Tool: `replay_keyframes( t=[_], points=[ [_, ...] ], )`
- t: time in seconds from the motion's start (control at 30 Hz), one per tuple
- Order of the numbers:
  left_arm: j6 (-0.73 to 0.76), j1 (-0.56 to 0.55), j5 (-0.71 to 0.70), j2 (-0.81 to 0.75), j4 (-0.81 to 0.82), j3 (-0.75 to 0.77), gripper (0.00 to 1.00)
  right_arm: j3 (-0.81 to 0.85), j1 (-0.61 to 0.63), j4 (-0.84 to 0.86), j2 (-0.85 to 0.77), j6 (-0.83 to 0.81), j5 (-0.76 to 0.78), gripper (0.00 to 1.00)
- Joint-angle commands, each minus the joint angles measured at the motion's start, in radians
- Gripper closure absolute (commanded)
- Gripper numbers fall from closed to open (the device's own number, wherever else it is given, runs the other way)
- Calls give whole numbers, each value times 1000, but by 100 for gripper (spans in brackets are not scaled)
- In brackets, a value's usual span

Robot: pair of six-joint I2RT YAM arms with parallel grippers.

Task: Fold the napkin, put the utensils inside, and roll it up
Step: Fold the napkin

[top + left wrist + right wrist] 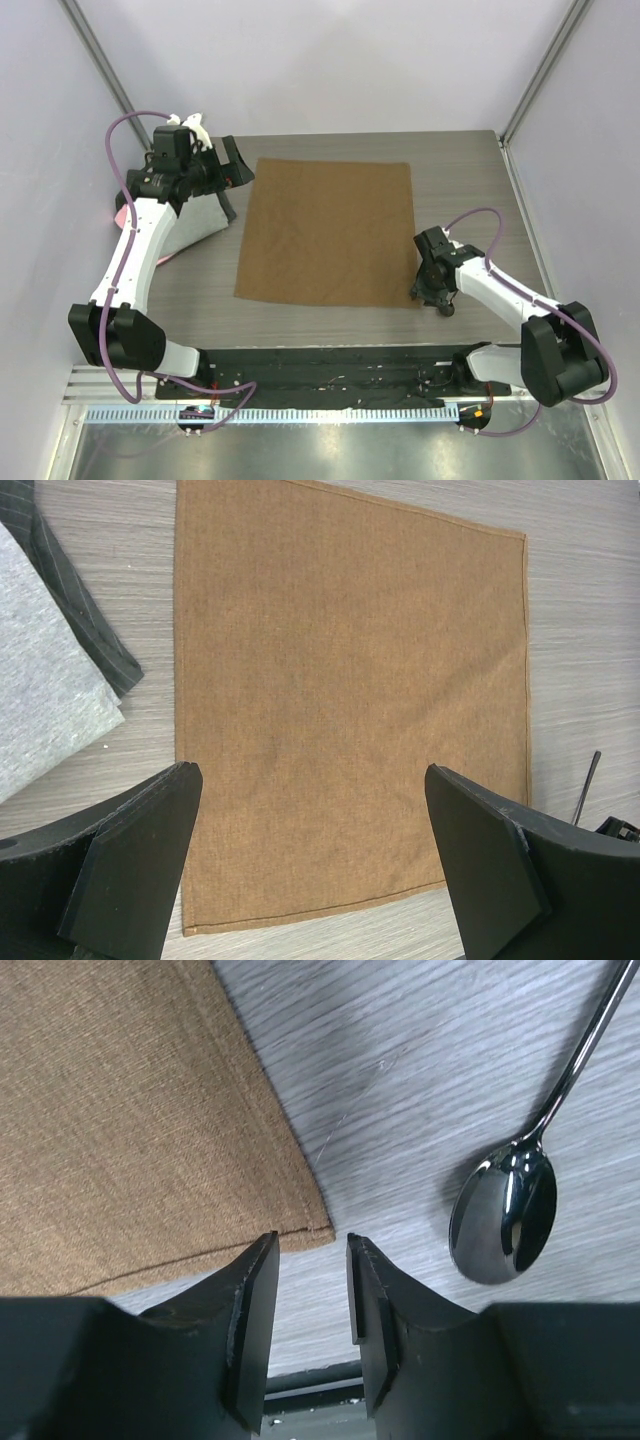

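light: bright, even, diffuse | shadows: faint, soft | glare: highlights on spoon (503,1215) | focus: sharp throughout

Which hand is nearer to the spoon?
Right. The right hand is just beside the spoon, at the near right corner of the napkin; the left hand is at its far left corner.

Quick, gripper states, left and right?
Left gripper: wide open, holding nothing.
Right gripper: narrowly open, nothing gripped, tips at the napkin corner.
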Motion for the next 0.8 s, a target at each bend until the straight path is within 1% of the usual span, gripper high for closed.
replay_keyframes(
  t=[0.0, 0.33, 0.43, 0.7, 0.77],
  points=[
    [-9, -2, 23, -7, 36, -4, 0, -15, -9, 60, 19, -17, -2, 61],
    [-12, -3, 33, -2, 39, -7, 0, -65, -11, 89, 45, -8, 1, 63],
    [-12, -3, 35, -2, 40, -7, 0, -79, -9, 95, 47, -3, 2, 65],
    [-13, -2, 35, -5, 39, -7, 0, -96, -11, 120, 48, -4, -10, 78],
    [-13, -2, 33, -5, 39, -7, 0, -91, -9, 120, 39, -9, -10, 84]
  ],
)
